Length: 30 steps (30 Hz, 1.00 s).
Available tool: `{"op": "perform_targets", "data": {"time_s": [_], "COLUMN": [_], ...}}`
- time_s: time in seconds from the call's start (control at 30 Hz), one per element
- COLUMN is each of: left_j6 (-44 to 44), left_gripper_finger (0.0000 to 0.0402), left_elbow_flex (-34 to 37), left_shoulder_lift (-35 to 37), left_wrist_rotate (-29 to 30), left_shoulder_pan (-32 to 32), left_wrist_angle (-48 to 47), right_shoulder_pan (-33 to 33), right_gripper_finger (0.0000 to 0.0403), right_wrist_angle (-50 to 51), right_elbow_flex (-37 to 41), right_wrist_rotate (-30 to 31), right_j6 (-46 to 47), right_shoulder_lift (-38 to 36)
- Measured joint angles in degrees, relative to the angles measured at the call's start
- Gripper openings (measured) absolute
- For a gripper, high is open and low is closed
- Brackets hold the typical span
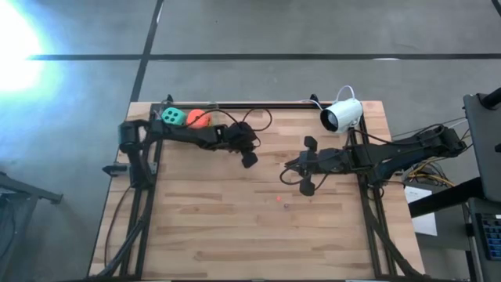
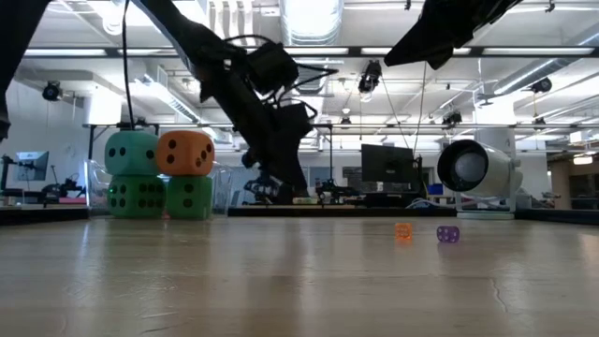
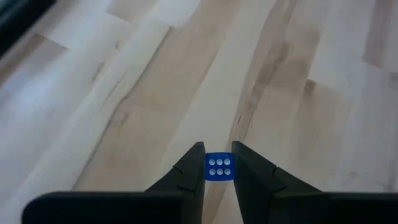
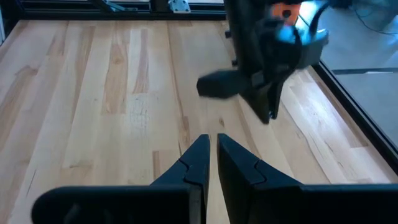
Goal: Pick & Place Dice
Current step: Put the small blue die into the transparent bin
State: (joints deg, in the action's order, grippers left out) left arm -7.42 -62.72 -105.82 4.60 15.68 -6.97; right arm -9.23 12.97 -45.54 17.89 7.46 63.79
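Note:
My left gripper is shut on a small blue die with white pips, over the table's middle, a little left of centre. My right gripper hangs shut and holds nothing to its right. Two more small dice, one orange and one purple, lie on the boards nearer the front. At the far left corner, a teal cube and an orange cube each sit on top of a green cube. My left gripper pinches the small blue die by two opposite side faces, at the free ends of its two fingers. The fingers slant down from the table's left. The six-pip face looks toward the wrist camera. The die appears lifted off the boards.
A white camera stands at the table's far right edge, beside a dark rail along the far edge. The near half of the wooden table lies bare. Cables trail by the right arm's base.

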Motion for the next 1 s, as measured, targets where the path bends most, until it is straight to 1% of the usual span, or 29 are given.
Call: {"op": "perform_targets", "data": {"time_s": [0.2,0.33,0.4,0.57,0.67,0.8,1.0], "left_j6": [0.0,0.2,0.2,-0.1,-2.2,-5.3,-7.5], "left_gripper_finger": [0.0068,0.0068,0.0068,0.0068,0.0068,0.0068,0.0067], "left_elbow_flex": [0.1,0.1,0.1,0.1,0.1,0.0,0.2], "left_shoulder_lift": [8.1,14.7,18.2,26.3,30.3,33.0,33.2], "left_wrist_rotate": [0.1,1.1,3.0,10.3,13.5,17.2,17.7], "left_shoulder_pan": [0.0,0.1,0.2,1.7,3.7,7.5,15.3], "left_wrist_angle": [-1.0,-3.6,-5.7,-14.5,-19.2,-24.0,-27.4], "right_shoulder_pan": [0.0,0.0,0.0,0.0,0.0,0.0,0.0], "right_gripper_finger": [0.0027,0.0027,0.0027,0.0027,0.0027,0.0027,0.0027], "right_wrist_angle": [0.1,0.1,0.1,0.1,0.1,0.1,0.1], "right_elbow_flex": [0.0,0.0,0.0,0.0,0.0,0.0,0.0], "right_wrist_rotate": [0.0,0.0,0.0,0.0,0.0,0.0,0.1], "right_j6": [0.0,0.0,0.0,0.0,0.0,0.0,0.0], "right_shoulder_lift": [0.0,0.0,0.0,0.0,0.0,0.0,0.0]}}
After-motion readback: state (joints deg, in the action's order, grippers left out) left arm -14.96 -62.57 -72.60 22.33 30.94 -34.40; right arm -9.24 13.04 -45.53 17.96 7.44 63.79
